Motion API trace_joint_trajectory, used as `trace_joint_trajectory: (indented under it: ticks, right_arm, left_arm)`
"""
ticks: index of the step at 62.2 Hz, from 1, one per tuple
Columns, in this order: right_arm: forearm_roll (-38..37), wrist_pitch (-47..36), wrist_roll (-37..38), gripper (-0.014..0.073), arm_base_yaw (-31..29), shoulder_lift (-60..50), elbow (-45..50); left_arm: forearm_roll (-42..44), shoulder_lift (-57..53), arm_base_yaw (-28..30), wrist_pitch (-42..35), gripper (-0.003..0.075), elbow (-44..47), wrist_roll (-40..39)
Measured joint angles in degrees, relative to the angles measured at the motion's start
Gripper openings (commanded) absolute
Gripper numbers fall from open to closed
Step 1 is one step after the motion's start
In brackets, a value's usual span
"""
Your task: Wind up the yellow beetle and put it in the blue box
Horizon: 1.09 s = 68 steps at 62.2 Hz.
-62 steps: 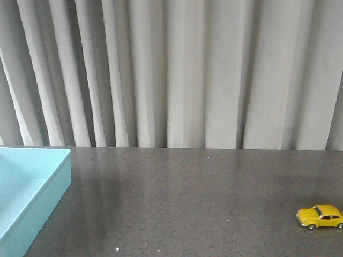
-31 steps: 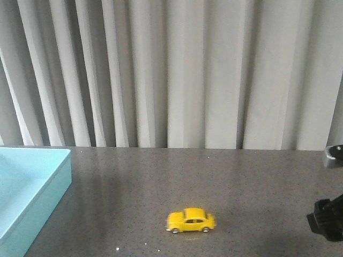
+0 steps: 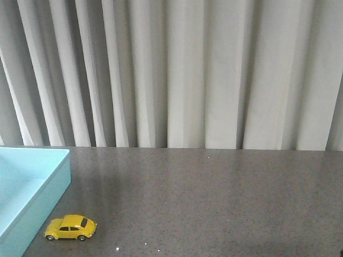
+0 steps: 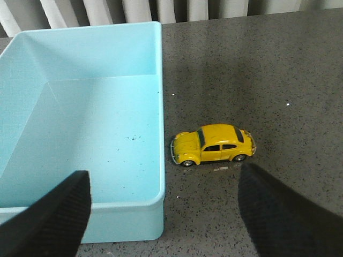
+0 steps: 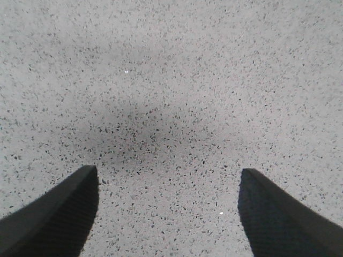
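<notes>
Here, in the left wrist view, the left gripper (image 4: 163, 214) hangs with its two fingers (image 4: 51, 217) spread wide, holding nothing. One yellow beetle (image 4: 212, 145) stands on its wheels above the gap between them, just beside the wall of the one blue box (image 4: 80, 118), outside it. The right gripper (image 5: 169, 214) is likewise spread over bare speckled table (image 5: 171, 80). Farther back, grey curtains (image 3: 177, 75) fill the front view's upper half.

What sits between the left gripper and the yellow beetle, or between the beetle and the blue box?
Nothing visible does. The yellow beetle stands on bare tabletop beside the blue box, just outside its side wall, which it must be lifted over. The left gripper is open and empty, with clear space to the car.
</notes>
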Motion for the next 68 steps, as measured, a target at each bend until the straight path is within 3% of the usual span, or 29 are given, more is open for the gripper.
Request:
trace_joint_trajectory:
  ticks: [10, 22, 36, 52, 68]
  right_arm:
    - [0.0, 0.0, 0.0, 0.0526, 0.0, -1.1, 0.0]
    - [-0.1, 0.1, 0.0, 0.0526, 0.0, -1.1, 0.0]
    - [-0.1, 0.1, 0.0, 0.0526, 0.0, -1.1, 0.0]
    - [-0.1, 0.1, 0.0, 0.0526, 0.0, -1.1, 0.0]
    - [-0.1, 0.1, 0.0, 0.0526, 0.0, -1.1, 0.0]
  left_arm:
    - [0.0, 0.0, 0.0, 0.0, 0.0556, 0.0, 1.8]
    - [0.0, 0.7, 0.0, 3.3, 0.0556, -3.2, 9.3]
    - [-2.8, 8.1, 0.0, 15.1, 0.0556, -13.7, 28.2]
    - [-15.2, 23.6, 0.0, 21.9, 0.0556, -24.8, 53.1]
    - [-20.1, 38.1, -1.2, 27.8, 0.0556, -35.2, 63.4]
